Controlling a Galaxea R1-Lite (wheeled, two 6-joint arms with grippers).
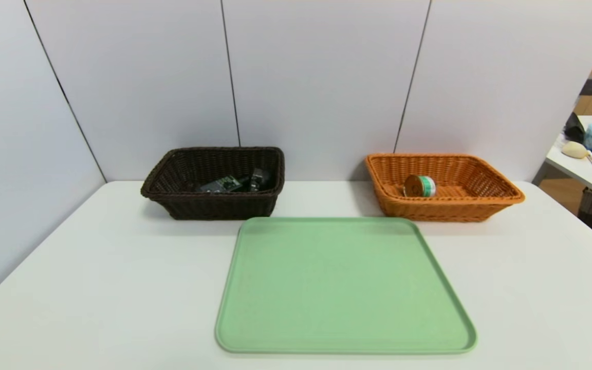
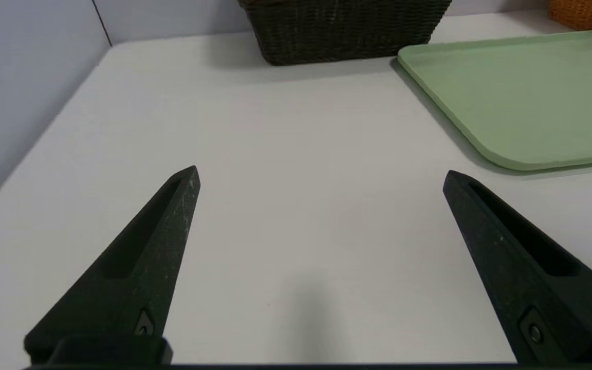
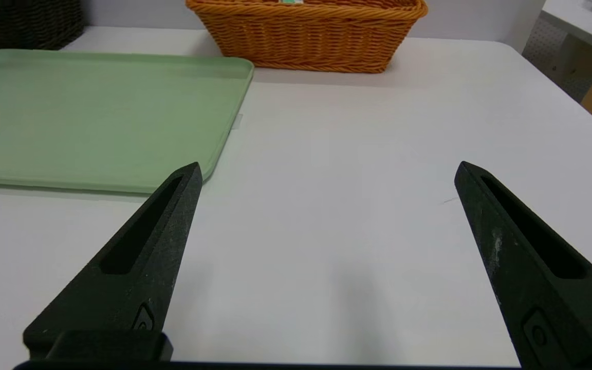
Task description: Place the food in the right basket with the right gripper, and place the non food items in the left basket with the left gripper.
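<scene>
We can't read any text, brand or number; print on the tin can at one o'clock is too small.

From here I see the green tray — dark basket behind its left, orange basket holding a can behind its right.

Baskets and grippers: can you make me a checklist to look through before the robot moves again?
1. Food can in the orange basket: ok, it lies on its side there.
2. Dark things in the dark brown basket: ok.
3. Green tray emptied: ok.
4. Left gripper open, holding nothing, over the table's left side: ok.
5. Right gripper open, holding nothing, over the table's right side: ok.
6. Nothing hidden deep in the dark brown basket: cannot tell.
</scene>
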